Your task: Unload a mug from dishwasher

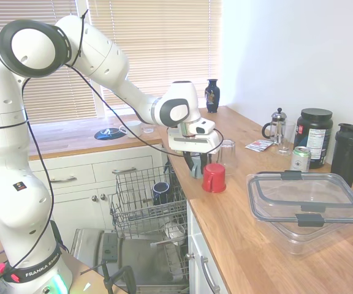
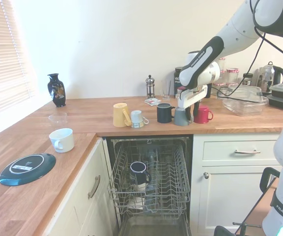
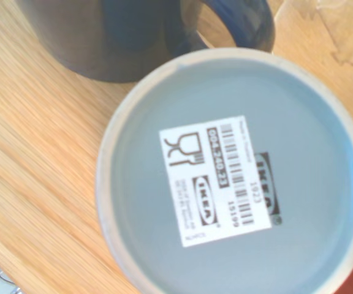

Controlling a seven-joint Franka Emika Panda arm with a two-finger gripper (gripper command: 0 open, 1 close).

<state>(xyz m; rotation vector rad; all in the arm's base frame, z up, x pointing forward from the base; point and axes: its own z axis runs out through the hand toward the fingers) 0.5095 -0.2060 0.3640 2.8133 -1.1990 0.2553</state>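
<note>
I see the grey mug (image 2: 181, 117) sitting upside down on the wooden counter (image 2: 92, 118), between a dark mug (image 2: 164, 113) and the red cup (image 2: 202, 115). My gripper (image 2: 187, 109) is right over it. I cannot tell if the jaws squeeze it. The dishwasher (image 2: 149, 184) rack holds 1 dark mug (image 2: 138, 172).

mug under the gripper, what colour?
Dull slate grey-blue mug, upside down on the counter; clearest in the wrist view.
</note>
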